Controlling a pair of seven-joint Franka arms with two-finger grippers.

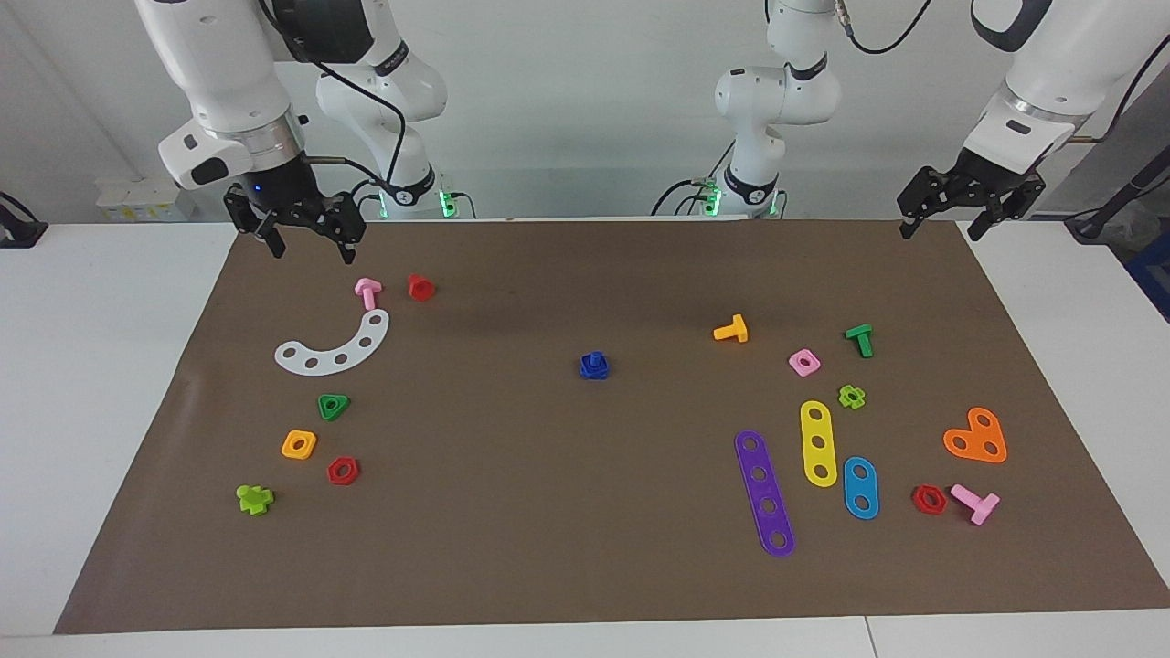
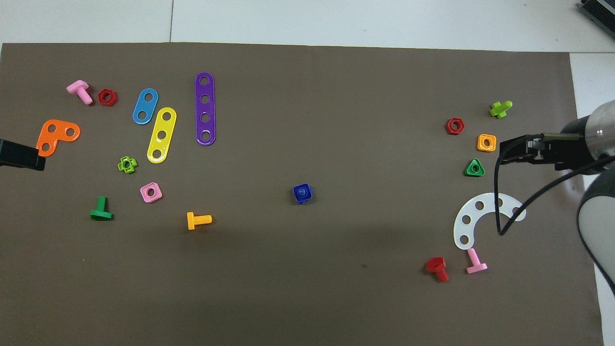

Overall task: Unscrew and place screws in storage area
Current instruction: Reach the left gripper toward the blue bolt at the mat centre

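Blue screw (image 1: 594, 366) mid-mat (image 1: 585, 567); both grippers raised; no writing legible.

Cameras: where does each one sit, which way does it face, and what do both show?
Facing view: high across the table, looking at the robots; both arms show at the top, left gripper and right gripper raised over the mat's robot-side corners.
Overhead view: high above the robots' end, looking steeply down and forward; left gripper at one edge, right arm at the other.
Shared: the blue bolt mid-mat, purple strip, white arc, seen half a turn apart.
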